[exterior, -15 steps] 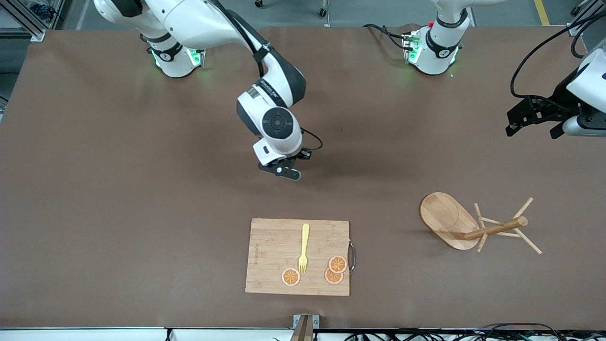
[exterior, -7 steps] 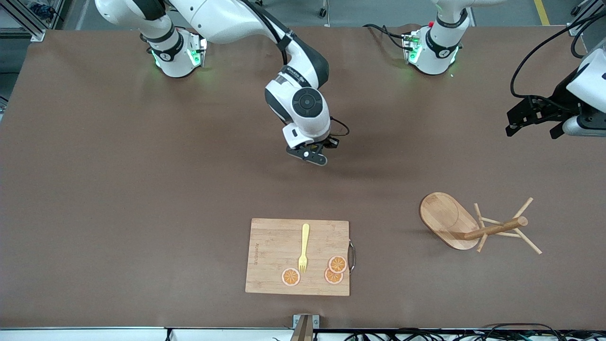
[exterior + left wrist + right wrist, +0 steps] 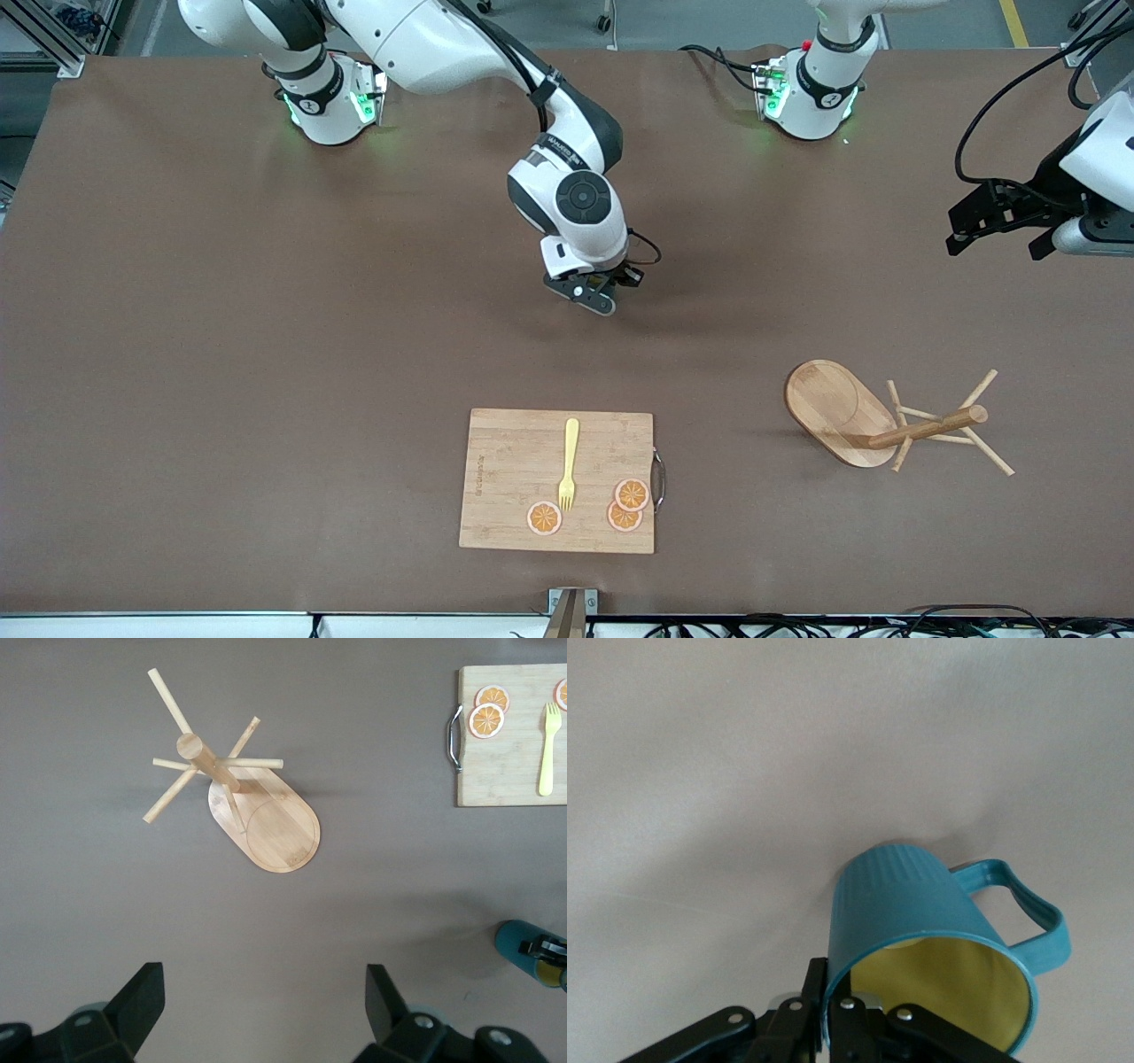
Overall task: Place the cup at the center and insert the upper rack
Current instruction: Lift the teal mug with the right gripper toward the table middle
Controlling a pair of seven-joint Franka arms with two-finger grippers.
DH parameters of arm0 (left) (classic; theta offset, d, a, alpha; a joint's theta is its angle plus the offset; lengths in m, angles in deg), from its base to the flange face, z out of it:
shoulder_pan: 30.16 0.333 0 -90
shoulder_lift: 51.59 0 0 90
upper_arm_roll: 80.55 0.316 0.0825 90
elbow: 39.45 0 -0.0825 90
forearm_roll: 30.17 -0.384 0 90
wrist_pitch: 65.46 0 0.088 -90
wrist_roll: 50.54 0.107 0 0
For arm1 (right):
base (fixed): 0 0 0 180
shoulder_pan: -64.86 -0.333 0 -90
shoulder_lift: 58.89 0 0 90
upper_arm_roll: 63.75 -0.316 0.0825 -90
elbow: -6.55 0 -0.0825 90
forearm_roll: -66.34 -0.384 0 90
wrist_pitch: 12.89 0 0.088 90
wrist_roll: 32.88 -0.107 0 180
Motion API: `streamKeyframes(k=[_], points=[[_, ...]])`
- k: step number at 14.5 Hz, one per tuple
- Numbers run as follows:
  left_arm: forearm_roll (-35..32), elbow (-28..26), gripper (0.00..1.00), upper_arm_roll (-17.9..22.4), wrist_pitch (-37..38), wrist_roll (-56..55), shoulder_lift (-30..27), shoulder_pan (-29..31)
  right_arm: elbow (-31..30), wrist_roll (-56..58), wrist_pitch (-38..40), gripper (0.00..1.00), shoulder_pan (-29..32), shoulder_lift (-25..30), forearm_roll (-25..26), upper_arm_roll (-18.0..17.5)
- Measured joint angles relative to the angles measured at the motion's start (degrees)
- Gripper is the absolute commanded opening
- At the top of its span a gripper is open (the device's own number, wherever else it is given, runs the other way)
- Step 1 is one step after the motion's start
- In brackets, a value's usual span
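The right claw [image 3: 595,299] is clamped on the rim of the cup [image 3: 930,948], one finger inside the yellow interior and one against the teal wall, and it is held over the bare middle of the table [image 3: 266,354]. In the right wrist view the cup's foot looks at or very near the surface, though contact cannot be confirmed. The cup should be lowered straight until its base sits flat, and the grip let go only then, so the ribbed, glossy wall is not tipped by the inner finger. Its single looped handle is turned away from the claw. Nearer the camera than this claw lies a bamboo cutting board [image 3: 514,461] with a yellow fork [image 3: 569,464] and orange slices [image 3: 628,504]. Toward the left arm's end, the wooden rack [image 3: 850,416] stands upright, its oval base flat on the table, round post pointing up with thin pegs branching off. The left claw [image 3: 266,1010] hangs spread open above the rack, waiting.
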Motion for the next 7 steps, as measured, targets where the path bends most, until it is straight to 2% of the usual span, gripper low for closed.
streamKeyframes(k=[1,2,7], points=[[0.0,0.0,1.00,0.0,0.0,0.0,0.0,0.0,0.2,-0.6,0.0,0.78,-0.1,-0.1,0.0,0.0],[0.0,0.0,1.00,0.0,0.0,0.0,0.0,0.0,0.4,-1.7,0.0,1.00,-0.1,-0.2,0.0,0.1],[0.0,0.0,1.00,0.0,0.0,0.0,0.0,0.0,2.4,-6.3,-0.1,1.00,0.0,-0.4,-0.1,0.5]])
